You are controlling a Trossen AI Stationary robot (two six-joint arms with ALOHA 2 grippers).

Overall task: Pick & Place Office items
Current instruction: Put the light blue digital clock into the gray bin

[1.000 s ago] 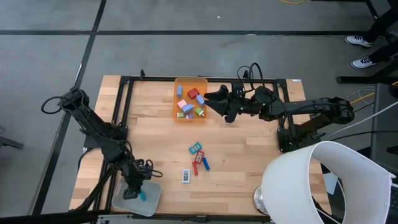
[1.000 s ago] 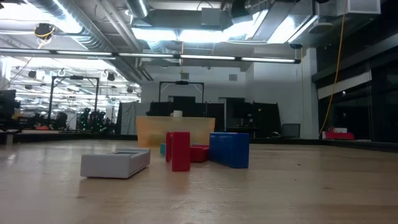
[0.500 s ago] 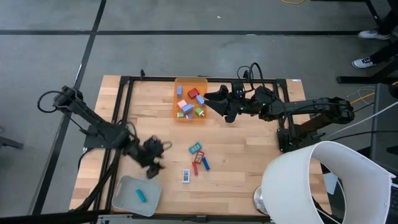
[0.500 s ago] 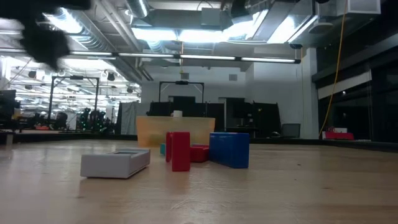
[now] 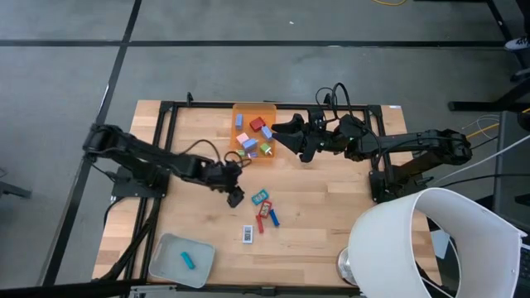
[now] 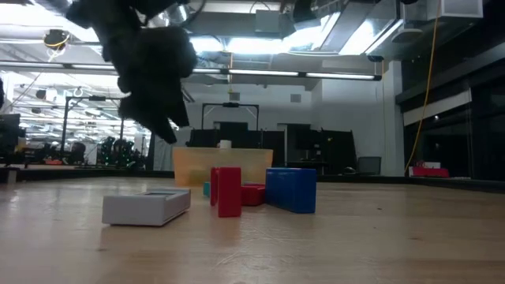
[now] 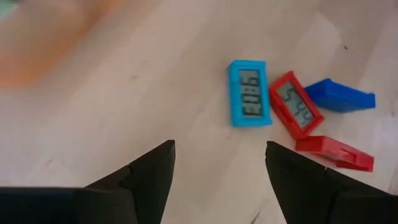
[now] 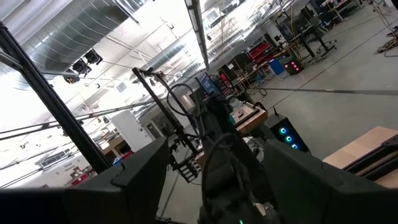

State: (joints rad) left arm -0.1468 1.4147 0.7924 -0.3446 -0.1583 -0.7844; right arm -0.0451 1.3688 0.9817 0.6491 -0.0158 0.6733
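Translucent orange rectangular bin sits at the far middle of the light wooden table; inside it a heap of small blocks, red, blue, green, white and pale purple, some touching, others apart. Pale grey shallow tray at the near left corner holds one small teal piece, nothing else visible in it.

Loose office items lie mid-table, between bin and near edge: a teal flat rectangle with a display, a red flat rectangle with a display just beside it, a blue flat piece and a second red flat piece touching or nearly touching that red one. A white flat rectangle lies a bit apart, nearer the front edge.

Left gripper is stretched out from the left side across the table, above the wood just left of the teal rectangle, fingers spread apart, nothing between them. In the low view it looks blurred, height above the table hard to judge.

Right gripper reaches in from the right, at the bin's right edge, fingers spread wide, apparently empty; its wrist view points up at the room.
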